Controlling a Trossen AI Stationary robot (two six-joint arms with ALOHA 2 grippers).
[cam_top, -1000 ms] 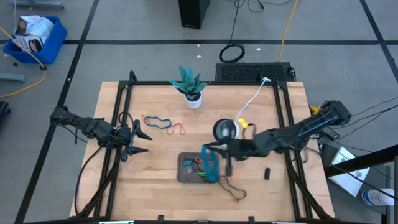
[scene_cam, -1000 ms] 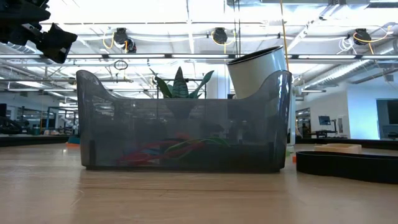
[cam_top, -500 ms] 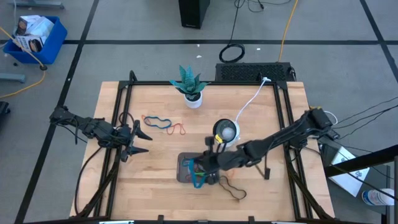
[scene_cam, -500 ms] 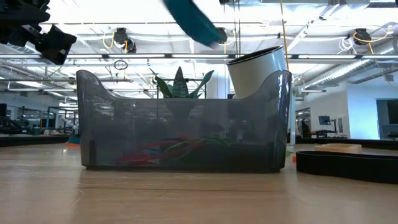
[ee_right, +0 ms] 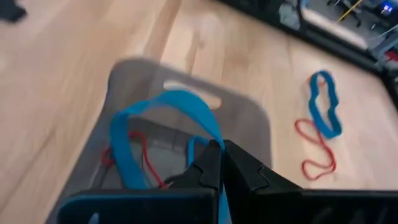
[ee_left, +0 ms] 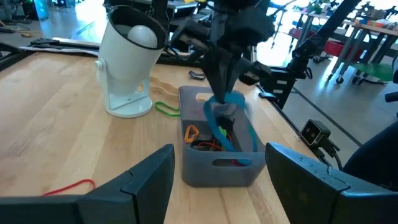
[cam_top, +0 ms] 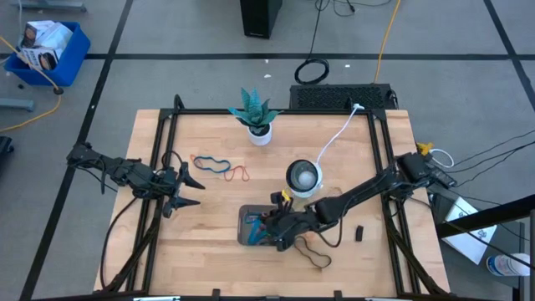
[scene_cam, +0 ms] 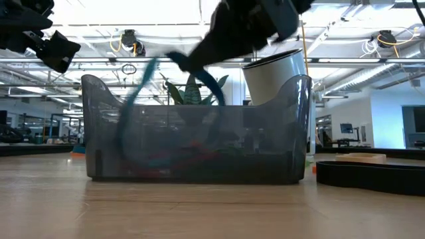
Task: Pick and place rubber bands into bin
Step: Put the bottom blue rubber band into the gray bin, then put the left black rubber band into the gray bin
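Note:
The dark grey bin (cam_top: 251, 227) stands at the table's near middle with several coloured rubber bands (ee_left: 208, 144) lying in it. My right gripper (cam_top: 269, 227) is over the bin, shut on a blue rubber band (ee_right: 163, 99) that droops into it. It also shows in the low view (scene_cam: 192, 60). Another blue band (cam_top: 211, 164) and a red band (cam_top: 240, 174) lie flat on the table left of centre. A dark brown band (cam_top: 313, 252) lies right of the bin. My left gripper (cam_top: 194, 188) is open and empty at the table's left. My right gripper pinches the blue band at its top part (ee_right: 211, 134) between its two shut fingers. The fingers slant down from the table's right side. The band hangs below them as an open loop (scene_cam: 136, 99), its lower part inside the bin.
A round white lamp (cam_top: 303, 176) stands just behind the bin's right end, with a white cable (cam_top: 334, 138) running to the far edge. A potted plant (cam_top: 255, 113) stands at the far middle. A small black piece (cam_top: 359, 232) lies at the near right. A green band (ee_left: 165, 109) lies by the lamp.
My right gripper has gone toward the table's left and near edge and down, from beside the lamp to over the bin. It has stayed shut on the blue band. The band, carried clear above the bin before, now hangs down into it.

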